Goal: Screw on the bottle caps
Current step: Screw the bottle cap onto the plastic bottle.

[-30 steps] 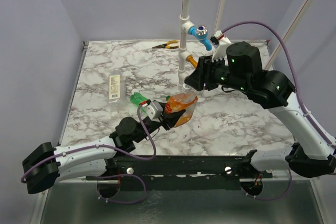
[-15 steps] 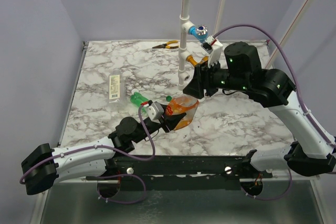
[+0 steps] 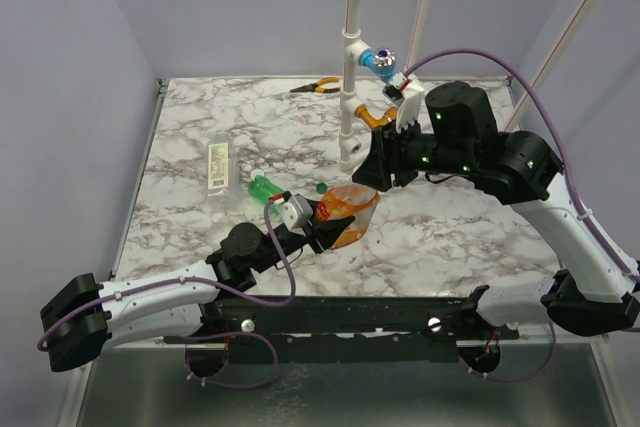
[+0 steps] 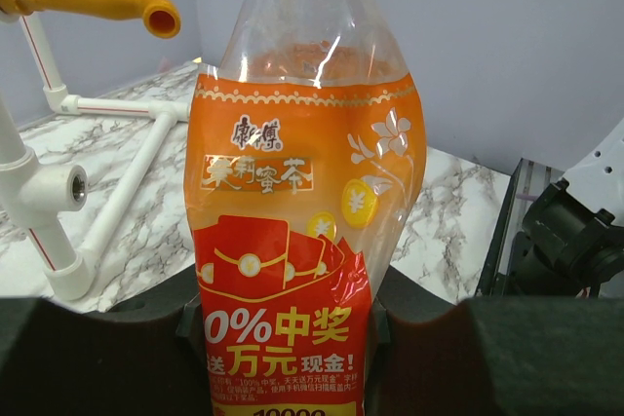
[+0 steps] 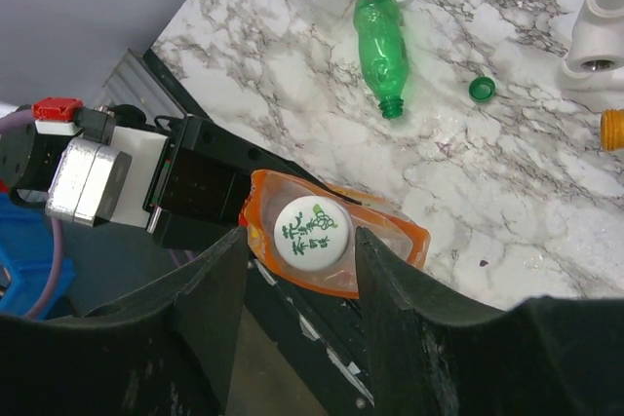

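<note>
The left fingers (image 4: pixel 117 358) are clamped on the lower body of the orange bottle (image 4: pixel 302 241), and this view cuts off the bottle's top. Only the right wrist view looks down on that top. There a white cap (image 5: pixel 310 231) sits on the neck between the right fingers (image 5: pixel 195 328). These stand half apart, with a plain gap on one side of the cap and almost none on the other. Beyond those fingers the green bottle (image 5: pixel 382 46) and a loose green cap (image 5: pixel 481 89) lie on the counter (image 5: pixel 507 202). From above, the clear bottle (image 3: pixel 218 162) lies farther left. The pipe frame (image 3: pixel 350 77) and orange tap (image 3: pixel 375 119) stand close behind the right fingers. Open counter runs on the right to its edge.
</note>
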Available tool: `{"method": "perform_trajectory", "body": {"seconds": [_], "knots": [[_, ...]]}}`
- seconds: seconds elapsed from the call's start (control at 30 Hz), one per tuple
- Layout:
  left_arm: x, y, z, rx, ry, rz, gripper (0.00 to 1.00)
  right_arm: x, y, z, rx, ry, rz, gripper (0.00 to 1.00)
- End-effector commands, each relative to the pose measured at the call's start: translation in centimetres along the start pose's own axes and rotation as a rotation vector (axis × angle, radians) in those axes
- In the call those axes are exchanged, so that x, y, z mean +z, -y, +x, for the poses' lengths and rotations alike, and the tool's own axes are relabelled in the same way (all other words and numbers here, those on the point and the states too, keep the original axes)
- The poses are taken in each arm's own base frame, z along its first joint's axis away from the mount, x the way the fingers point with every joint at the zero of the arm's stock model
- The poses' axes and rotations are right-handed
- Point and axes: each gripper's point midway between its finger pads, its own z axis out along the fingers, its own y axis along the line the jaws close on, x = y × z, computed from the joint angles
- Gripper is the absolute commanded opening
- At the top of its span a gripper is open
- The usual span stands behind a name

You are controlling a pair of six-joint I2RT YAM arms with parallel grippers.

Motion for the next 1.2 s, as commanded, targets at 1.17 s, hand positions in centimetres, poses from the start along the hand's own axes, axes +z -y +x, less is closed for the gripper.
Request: {"method": "perform_trajectory", "body": {"seconds": [1.17], "knots": [[3.5, -3.0, -5.6, 0.115, 0.11, -0.177, 0.0, 3.9, 2.9, 2.4, 0.307, -0.057, 0.185, 0.2]]}}
